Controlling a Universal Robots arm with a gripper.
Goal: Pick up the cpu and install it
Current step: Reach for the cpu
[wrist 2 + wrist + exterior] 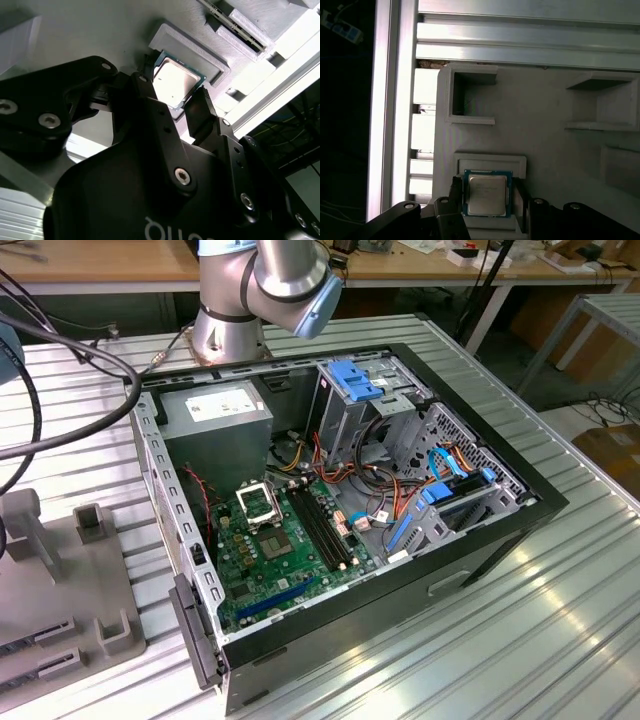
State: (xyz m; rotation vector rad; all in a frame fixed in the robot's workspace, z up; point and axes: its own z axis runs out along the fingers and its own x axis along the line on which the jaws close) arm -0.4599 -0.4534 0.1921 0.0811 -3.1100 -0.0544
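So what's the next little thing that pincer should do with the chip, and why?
Probably lift the cpu out of its holder. In both wrist views its fingers stand on either side of the chip, seemingly pressed against it, and the cpu lies flat in its grey holder. So it looks gripped but not yet lifted.

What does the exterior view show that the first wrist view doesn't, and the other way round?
From the exterior view: the open computer case with its green motherboard and black socket, plus the arm's base. From the first wrist view: the cpu, lying flat in a pocket of the grey holder. In both: that grey holder and the ribbed metal table.
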